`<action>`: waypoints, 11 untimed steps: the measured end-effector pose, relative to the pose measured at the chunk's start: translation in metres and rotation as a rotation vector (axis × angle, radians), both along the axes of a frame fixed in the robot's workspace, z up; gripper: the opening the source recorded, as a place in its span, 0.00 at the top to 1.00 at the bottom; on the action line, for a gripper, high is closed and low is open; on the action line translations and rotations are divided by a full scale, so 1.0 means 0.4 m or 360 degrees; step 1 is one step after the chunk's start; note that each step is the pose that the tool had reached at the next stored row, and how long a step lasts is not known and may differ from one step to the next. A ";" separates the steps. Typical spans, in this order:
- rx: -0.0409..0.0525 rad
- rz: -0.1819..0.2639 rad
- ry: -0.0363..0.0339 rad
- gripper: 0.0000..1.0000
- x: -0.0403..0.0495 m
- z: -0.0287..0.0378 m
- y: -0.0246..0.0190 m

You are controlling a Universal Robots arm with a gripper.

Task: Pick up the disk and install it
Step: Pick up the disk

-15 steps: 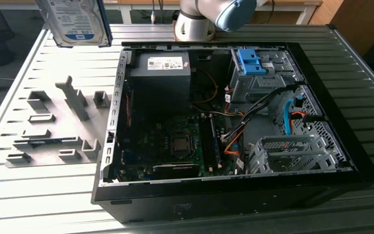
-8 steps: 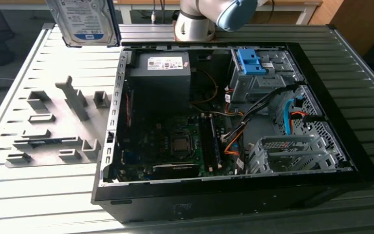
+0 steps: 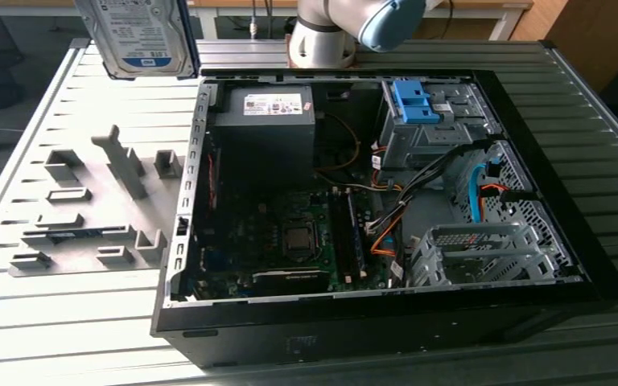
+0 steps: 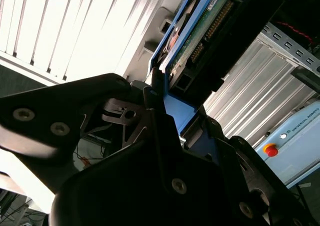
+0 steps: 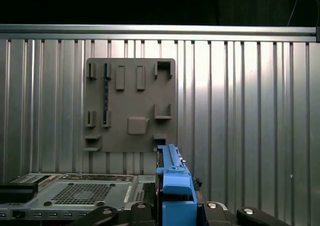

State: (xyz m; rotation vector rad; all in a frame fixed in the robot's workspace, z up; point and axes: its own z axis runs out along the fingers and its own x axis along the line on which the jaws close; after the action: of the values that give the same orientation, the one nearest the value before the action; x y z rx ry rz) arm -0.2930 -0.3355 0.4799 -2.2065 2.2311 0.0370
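Observation:
The disk (image 3: 138,36), a silver drive with a white-and-blue label and a blue frame, hangs in the air above the table's far corner, at the exterior view's left and clear of the open computer case (image 3: 566,265). In the second wrist view my gripper (image 4: 162,93) is shut on the disk (image 4: 200,33), whose circuit-board side and blue frame rise from between the dark fingers (image 4: 155,88). The first wrist view has the disk (image 5: 172,186) edge-on, standing up from the gripper (image 5: 175,213).
The case lies open on the slatted metal table (image 3: 62,322). Inside are a dark grey power supply (image 3: 271,121), the motherboard (image 3: 287,241), cables and a drive bay holding a bare blue bracket (image 3: 414,100). A grey fixture plate (image 3: 94,201) with holders lies left of the case.

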 end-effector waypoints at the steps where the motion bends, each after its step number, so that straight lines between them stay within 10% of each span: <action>1: 0.0000 0.0000 0.0000 0.63 0.000 0.000 -0.006; 11: -0.0001 0.0000 0.0000 0.63 0.030 -0.001 -0.019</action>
State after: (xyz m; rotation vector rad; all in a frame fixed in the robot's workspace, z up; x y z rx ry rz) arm -0.2812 -0.3432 0.4797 -2.2069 2.2315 0.0365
